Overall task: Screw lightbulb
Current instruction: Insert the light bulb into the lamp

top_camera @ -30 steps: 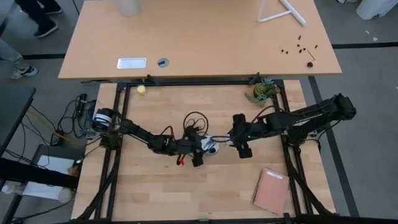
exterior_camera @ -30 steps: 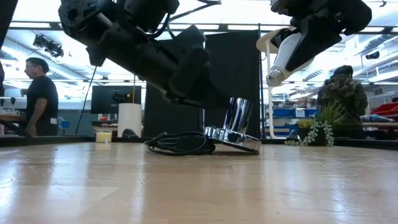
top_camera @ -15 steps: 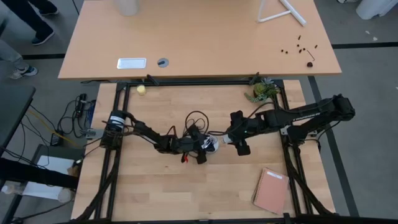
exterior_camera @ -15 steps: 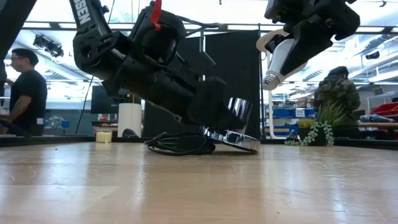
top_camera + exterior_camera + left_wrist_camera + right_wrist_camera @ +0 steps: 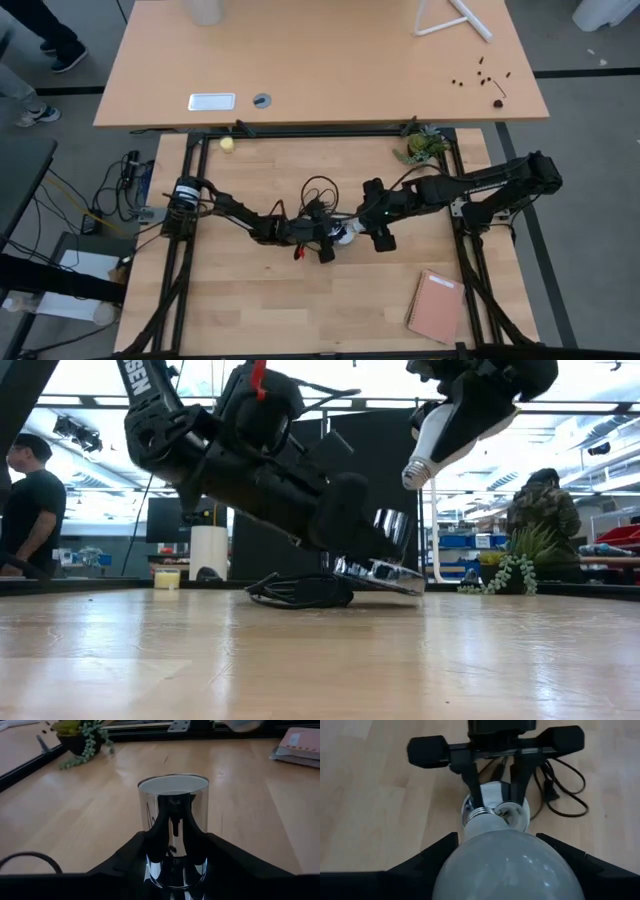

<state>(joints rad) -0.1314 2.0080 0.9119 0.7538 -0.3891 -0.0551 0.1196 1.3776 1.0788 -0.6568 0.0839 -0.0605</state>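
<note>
The white frosted lightbulb (image 5: 432, 432) is in my right gripper (image 5: 470, 400), above the table; its silvery screw base (image 5: 411, 474) points down toward the chrome socket (image 5: 392, 532). In the right wrist view the screw base (image 5: 481, 815) sits just short of the socket's open end (image 5: 496, 802). My left gripper (image 5: 172, 851) is shut on the chrome socket (image 5: 173, 815), which is tilted, its round base disc (image 5: 385, 574) slanting. In the high view both grippers meet at the table's middle, left (image 5: 326, 238) and right (image 5: 360, 226). My left gripper pinches the socket's chrome cylinder (image 5: 150, 845) between its two fingers, low on the cylinder near the base disc. The fingers come from the table's left, slanting down. The socket is tilted with its open end up and toward the bulb; whether the disc's low edge rests on the table I cannot tell. My right gripper pinches the bulb's glass globe (image 5: 507, 865) between its two fingers, one on either side. The fingers come from the table's right, slanting down. The bulb is lifted clear and tilted, its screw base leading toward the socket.
The socket's black cord (image 5: 298, 590) lies coiled on the table behind the socket and shows in the high view (image 5: 313, 192). A pink notebook (image 5: 437, 305) lies near right. A small plant (image 5: 422, 148) stands far right. A person (image 5: 28, 500) stands beyond the table.
My right gripper has carried the bulb toward the table's left, bringing its screw base close over the socket's open end. My left gripper has tipped the socket, so its base disc slants more than before.
</note>
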